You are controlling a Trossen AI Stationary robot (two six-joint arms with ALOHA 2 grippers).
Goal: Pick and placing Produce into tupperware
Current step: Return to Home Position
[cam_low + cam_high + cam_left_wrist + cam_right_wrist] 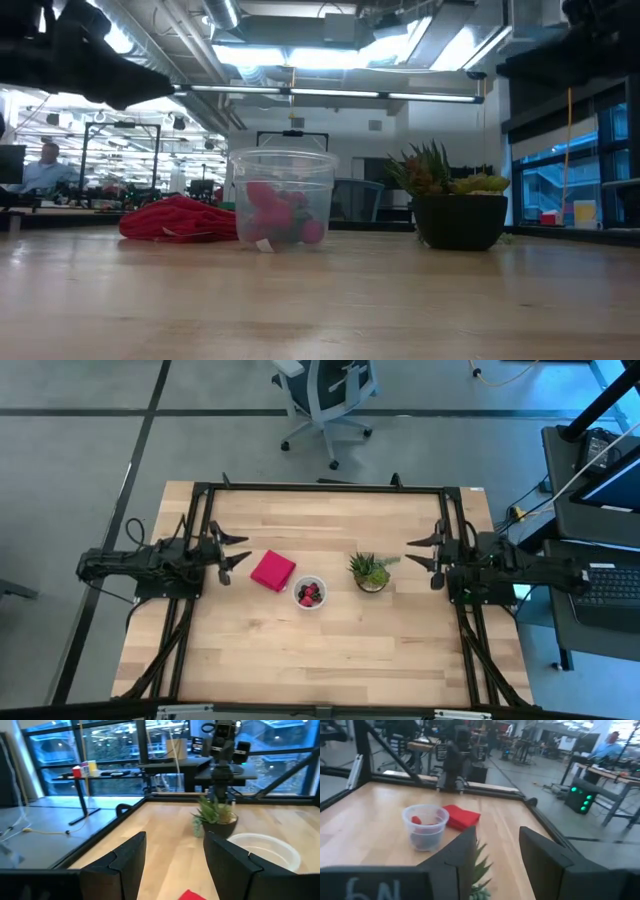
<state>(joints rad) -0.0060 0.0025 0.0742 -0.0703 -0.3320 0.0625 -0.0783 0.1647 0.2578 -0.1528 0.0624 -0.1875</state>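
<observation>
Evidently close to finished. Shows the produce point(310, 595) heaped inside the tupperware point(296, 593) near the middle of the table point(320, 650), with no fruit visible outside it. Places the red cloth point(272, 571) just beside the cup at 10 o'clock and the potted plant point(371, 572) near it at 2 o'clock. Finds the left gripper point(247, 548) parked at 9 o'clock, fingers spread, pinching nothing, and the right gripper point(409, 552) at 3 o'clock, likewise spread and bare. Leaves, most likely, only settling both arms at rest.

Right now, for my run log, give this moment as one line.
left gripper: jaws open, left side, empty | right gripper: jaws open, right side, empty | produce: inside tupperware
</observation>
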